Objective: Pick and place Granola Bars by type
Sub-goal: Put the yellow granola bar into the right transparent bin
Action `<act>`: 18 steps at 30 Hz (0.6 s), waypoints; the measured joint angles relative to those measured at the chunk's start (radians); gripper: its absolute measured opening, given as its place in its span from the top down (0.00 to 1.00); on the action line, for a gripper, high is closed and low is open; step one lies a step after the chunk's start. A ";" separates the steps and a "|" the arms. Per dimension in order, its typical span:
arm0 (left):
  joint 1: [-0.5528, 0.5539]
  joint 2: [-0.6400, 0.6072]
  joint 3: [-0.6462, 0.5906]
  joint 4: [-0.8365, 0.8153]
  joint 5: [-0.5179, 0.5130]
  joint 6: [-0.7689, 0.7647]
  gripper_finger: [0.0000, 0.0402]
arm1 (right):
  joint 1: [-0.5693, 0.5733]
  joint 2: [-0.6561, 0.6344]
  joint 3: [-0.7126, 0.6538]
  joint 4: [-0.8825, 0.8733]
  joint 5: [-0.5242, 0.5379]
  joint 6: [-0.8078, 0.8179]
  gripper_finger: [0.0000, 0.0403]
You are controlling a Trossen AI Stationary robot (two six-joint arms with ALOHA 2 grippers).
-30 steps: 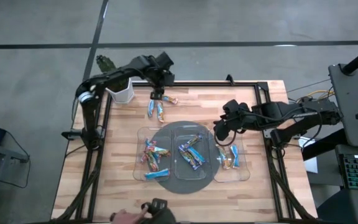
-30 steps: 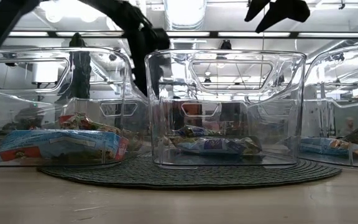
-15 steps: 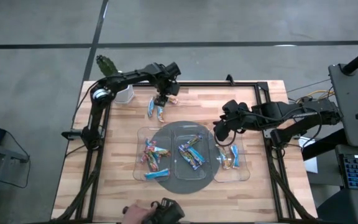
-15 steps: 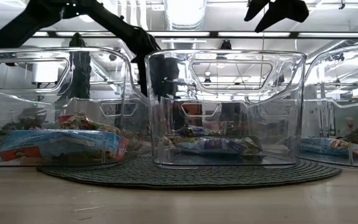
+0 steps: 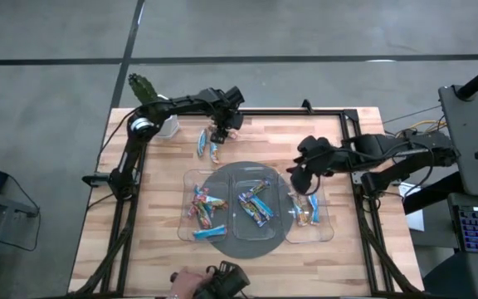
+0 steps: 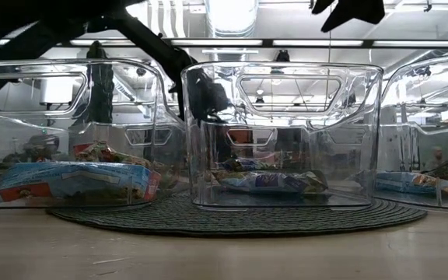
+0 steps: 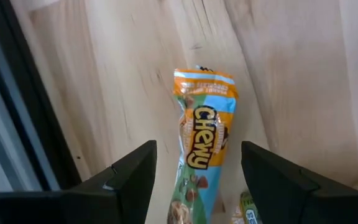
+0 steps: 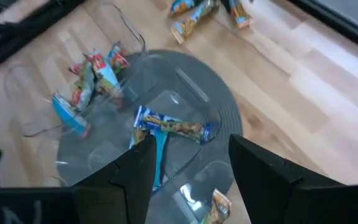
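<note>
My left fingers (image 7: 197, 180) hang spread over an orange-and-blue granola bar (image 7: 201, 146) at the counter's (image 5: 363, 249) twelve o'clock edge, while my right fingers (image 8: 185, 174) wait spread above the trays (image 5: 256, 203).

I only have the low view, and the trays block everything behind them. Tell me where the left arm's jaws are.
Observer: The left gripper is over the bare wood beyond the trays. Its jaws are open on either side of an orange-and-blue Chewy bar, which is lying flat.
Operator: Report any other loose bars back there.
Observer: Two more loose bars lie side by side on the wood right beside it.
Operator: Now give me the right arm.
Observer: The right gripper hovers near where the middle tray and the right tray meet. Its jaws are open and hold nothing.
</note>
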 joint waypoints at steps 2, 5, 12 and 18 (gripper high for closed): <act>0.000 0.007 0.000 0.000 0.002 -0.003 0.46 | 0.000 -0.025 0.001 0.000 0.000 -0.014 0.53; 0.000 0.011 0.000 0.000 0.003 -0.006 0.46 | 0.000 -0.068 0.001 0.001 -0.002 -0.034 0.58; 0.000 0.011 0.000 0.007 0.019 -0.008 0.46 | 0.000 -0.187 0.001 -0.004 -0.014 -0.119 0.83; 0.002 0.011 0.000 0.018 0.019 0.001 0.46 | 0.000 -0.282 0.001 -0.006 -0.013 -0.153 0.97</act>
